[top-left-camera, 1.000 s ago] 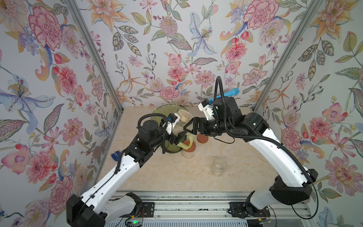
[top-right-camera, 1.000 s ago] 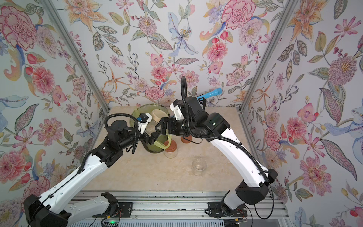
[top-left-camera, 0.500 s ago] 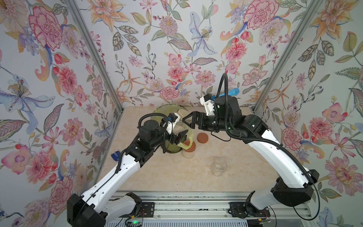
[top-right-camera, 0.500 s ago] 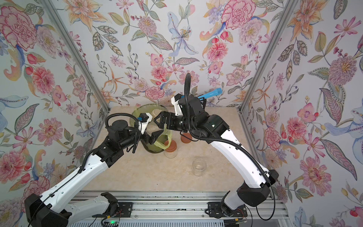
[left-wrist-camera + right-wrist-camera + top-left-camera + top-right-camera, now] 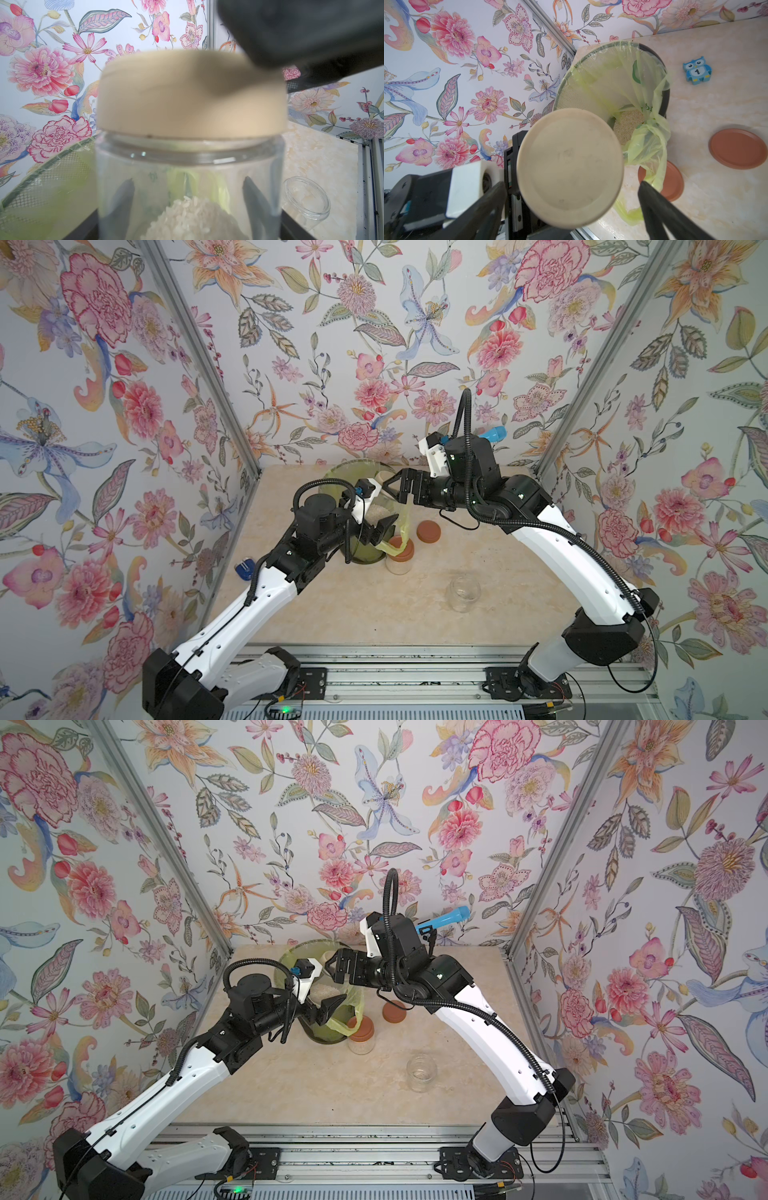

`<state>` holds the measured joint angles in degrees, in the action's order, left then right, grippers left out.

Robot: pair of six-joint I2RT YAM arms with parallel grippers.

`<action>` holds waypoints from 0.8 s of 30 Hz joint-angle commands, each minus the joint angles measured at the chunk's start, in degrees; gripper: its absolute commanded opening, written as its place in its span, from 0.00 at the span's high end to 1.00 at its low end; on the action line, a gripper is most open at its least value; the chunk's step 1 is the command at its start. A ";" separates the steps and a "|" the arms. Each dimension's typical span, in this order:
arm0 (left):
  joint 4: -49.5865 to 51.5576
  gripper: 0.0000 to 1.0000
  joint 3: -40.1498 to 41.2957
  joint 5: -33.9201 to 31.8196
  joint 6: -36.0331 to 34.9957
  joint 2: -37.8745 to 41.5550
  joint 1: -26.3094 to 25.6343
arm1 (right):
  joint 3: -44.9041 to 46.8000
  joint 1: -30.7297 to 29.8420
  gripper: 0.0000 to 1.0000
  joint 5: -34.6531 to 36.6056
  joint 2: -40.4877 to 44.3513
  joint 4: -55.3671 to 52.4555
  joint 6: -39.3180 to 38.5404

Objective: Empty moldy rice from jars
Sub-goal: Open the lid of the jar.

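Note:
My left gripper (image 5: 189,207) is shut on a clear jar (image 5: 187,166) with a beige lid (image 5: 191,93). It holds the jar over the bin, and moldy rice (image 5: 191,218) lies heaped inside. In both top views this jar (image 5: 380,512) (image 5: 326,992) sits between the two arms. My right gripper (image 5: 571,187) (image 5: 392,489) is open, its fingers standing to either side of the beige lid (image 5: 569,166) without touching it. A second jar (image 5: 400,562) with a reddish-brown lid stands beside the bin. An empty, lidless jar (image 5: 462,593) stands nearer the front.
The mesh bin (image 5: 591,72), lined with a yellow-green bag, has rice (image 5: 629,124) at its bottom. A loose reddish-brown lid (image 5: 429,531) lies on the table right of the bin. A blue owl toy (image 5: 697,71) lies by the left wall.
My right gripper has swung left and back, away from the loose reddish-brown lid, to the beige lid of the held jar, still open. The left arm has barely moved.

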<state>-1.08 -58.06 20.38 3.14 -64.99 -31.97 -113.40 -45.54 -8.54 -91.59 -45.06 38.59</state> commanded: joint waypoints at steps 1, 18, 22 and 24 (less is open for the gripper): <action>-5.96 1.00 -0.30 0.62 1.34 1.33 0.41 | -1.88 0.62 0.00 -0.60 -1.82 1.11 -1.32; -5.44 1.00 -0.47 0.68 1.70 1.65 0.35 | -6.26 1.96 0.00 -4.39 -7.00 1.90 -2.37; -5.32 1.00 -0.56 0.49 1.61 1.95 0.41 | -6.39 2.14 0.02 -5.57 -7.63 1.90 -2.47; -5.31 1.00 -0.61 0.54 1.61 2.02 0.41 | -6.48 2.23 0.06 -5.80 -7.69 1.90 -2.54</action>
<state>-1.26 -57.60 20.53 3.95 -64.97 -31.88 -118.08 -43.72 -13.15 -98.50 -44.12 36.84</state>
